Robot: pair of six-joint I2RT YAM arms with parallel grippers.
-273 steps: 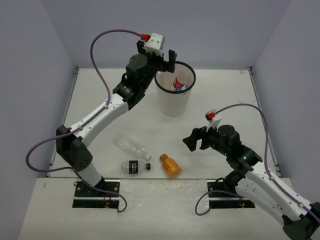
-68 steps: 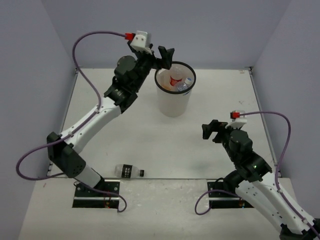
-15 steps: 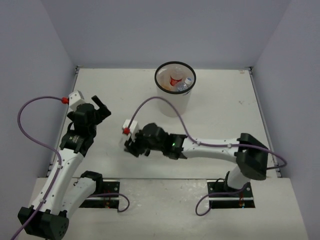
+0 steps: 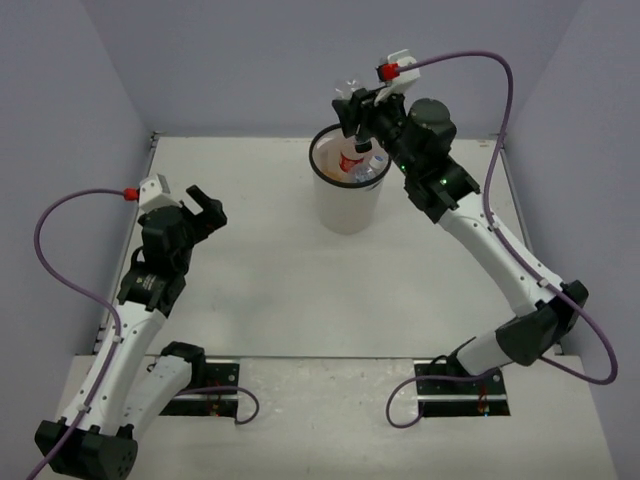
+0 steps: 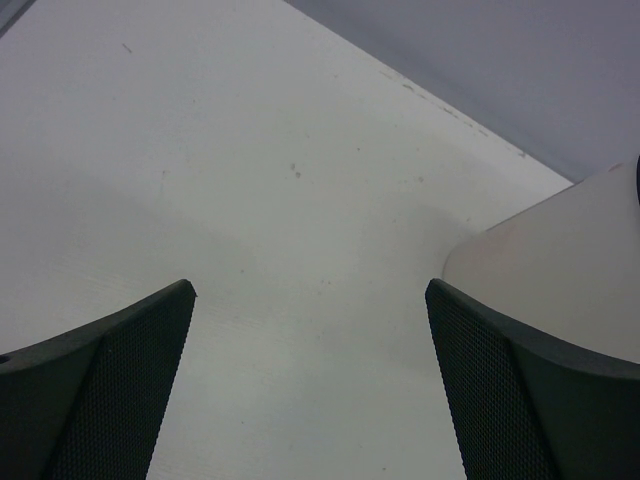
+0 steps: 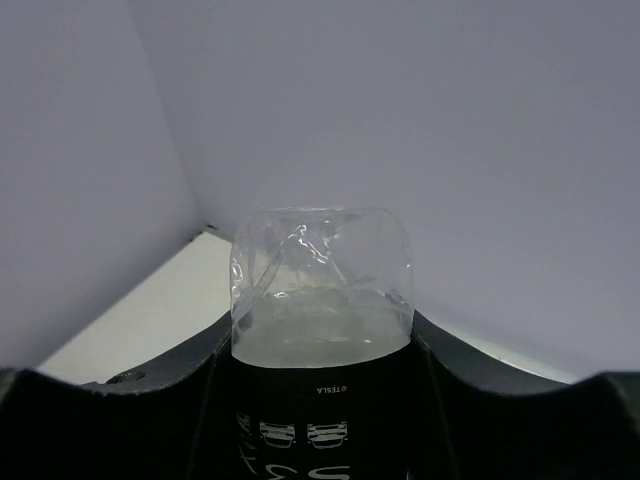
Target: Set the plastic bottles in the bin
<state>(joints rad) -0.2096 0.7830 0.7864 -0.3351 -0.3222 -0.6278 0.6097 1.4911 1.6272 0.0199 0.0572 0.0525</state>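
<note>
My right gripper point(image 4: 356, 116) is shut on the black-labelled plastic bottle point(image 4: 361, 143), holding it just above the opening of the white bin point(image 4: 345, 205). The right wrist view shows that bottle point(image 6: 320, 290) filling the gap between the dark fingers point(image 6: 190, 370), its clear crumpled base pointing away from the camera. Inside the bin lie a red-labelled bottle point(image 4: 349, 160) and a clear bottle with a blue cap point(image 4: 373, 166). My left gripper point(image 4: 205, 208) hangs open over the left side of the table with nothing between its fingers point(image 5: 120, 380).
The white table point(image 4: 280, 280) is enclosed by grey walls at the back and on both sides. The bin's wall point(image 5: 560, 250) shows at the right edge of the left wrist view. Purple cables loop from both arms.
My right gripper has left the near-left part of the table and now holds the black-labelled bottle over the bin. The left arm has barely moved since it pulled back from the bin.
</note>
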